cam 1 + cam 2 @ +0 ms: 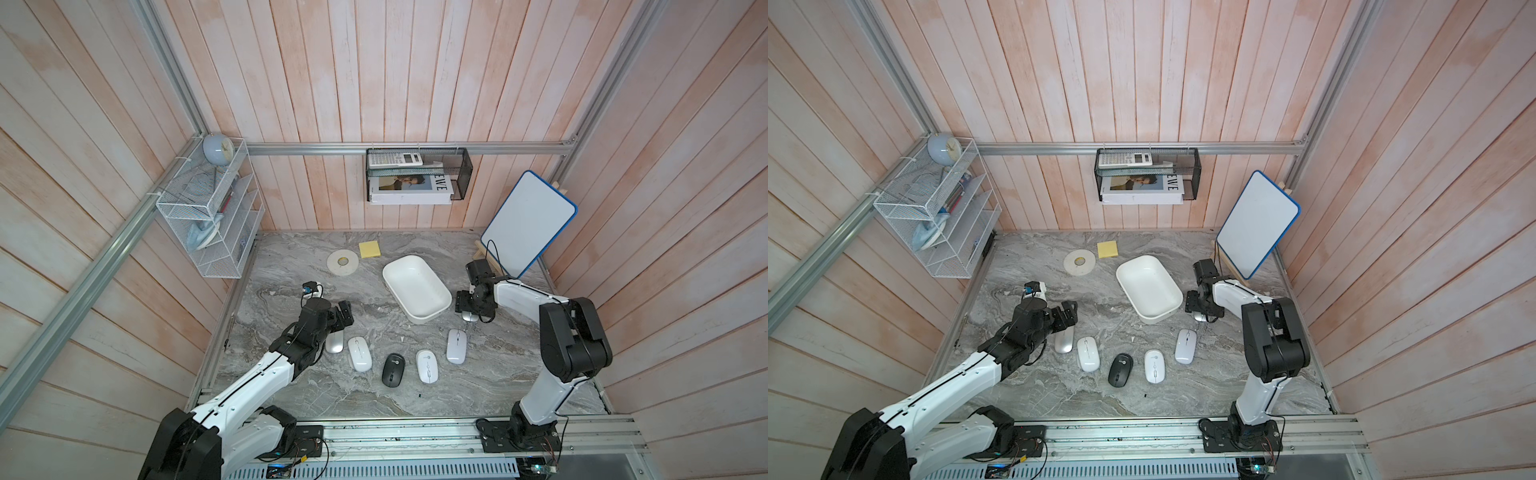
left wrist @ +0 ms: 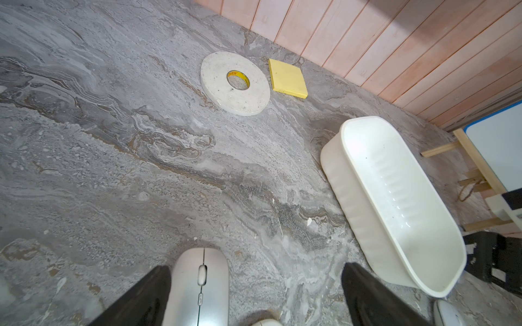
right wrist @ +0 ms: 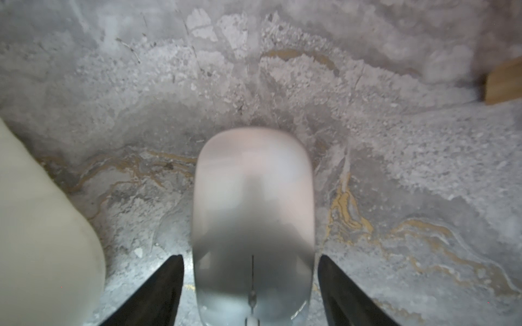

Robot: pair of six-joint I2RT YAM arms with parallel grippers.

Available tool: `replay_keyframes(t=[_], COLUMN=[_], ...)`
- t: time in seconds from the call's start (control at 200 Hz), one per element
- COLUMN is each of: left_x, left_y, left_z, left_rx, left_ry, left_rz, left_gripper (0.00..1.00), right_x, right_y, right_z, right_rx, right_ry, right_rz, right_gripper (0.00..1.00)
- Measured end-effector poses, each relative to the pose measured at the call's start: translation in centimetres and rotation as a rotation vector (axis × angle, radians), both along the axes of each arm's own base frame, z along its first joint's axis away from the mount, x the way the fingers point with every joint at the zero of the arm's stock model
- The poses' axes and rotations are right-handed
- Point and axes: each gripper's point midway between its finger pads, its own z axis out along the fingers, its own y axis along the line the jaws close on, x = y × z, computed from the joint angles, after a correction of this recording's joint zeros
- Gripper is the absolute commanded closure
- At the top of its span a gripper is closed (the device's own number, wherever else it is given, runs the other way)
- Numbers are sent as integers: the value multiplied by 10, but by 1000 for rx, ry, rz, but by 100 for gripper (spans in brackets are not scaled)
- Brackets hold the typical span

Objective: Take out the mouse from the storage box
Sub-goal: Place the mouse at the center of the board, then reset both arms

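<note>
Just beside the white plastic storage box point(image 1: 415, 286) I see the silver oval mouse point(image 3: 252, 214) on the grey marbled tabletop point(image 1: 457, 386) | right gripper point(image 3: 250, 257) parted astride it, not gripping | left gripper point(image 2: 255, 266) wide open, empty

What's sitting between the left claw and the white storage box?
Nothing but bare marble tabletop separates the left claw from the storage box, as the left wrist view shows.

The grey marbled counter point(image 1: 498, 374) carries the white storage box point(image 1: 417, 289), a tape roll point(image 1: 333, 266), a yellow sticky pad point(image 1: 370, 249), a propped whiteboard point(image 1: 528, 224), and one black mouse point(image 1: 393, 370) among five pale mice point(image 1: 360, 354).
</note>
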Motion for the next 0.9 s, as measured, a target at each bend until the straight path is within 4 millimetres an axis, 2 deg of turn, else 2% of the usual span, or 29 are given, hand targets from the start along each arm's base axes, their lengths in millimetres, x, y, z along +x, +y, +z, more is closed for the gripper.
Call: replay_keyframes(t=[0.145,0.285,0.39,0.605,0.695,0.76,0.835,0.9], left_x=[0,-1,-5,-14,-16,-18,-21,-23], left_y=[4,9,18,37,40,41,42,44], left_z=[8,20,33,69,65,55,41,31], left_rx=[-2,-4,-4,-41,-74,-93,-105,-101], left_ry=[-27,-60,-101,-229,-254,-253,-248,-244], left_rz=[17,39,70,153,168,177,184,186], left_gripper=[0,0,0,0,0,0,0,0], right_x=[0,-2,-4,-19,-33,-45,-59,-71], right_y=[1,1,0,5,7,6,4,1], right_z=[2,19,47,127,153,163,162,154], right_rx=[4,15,26,70,98,116,137,149], right_ry=[-3,-32,-86,-275,-356,-395,-425,-436], right_rz=[2,4,7,32,43,45,36,32], right_gripper=[19,18,17,16,15,15,14,12])
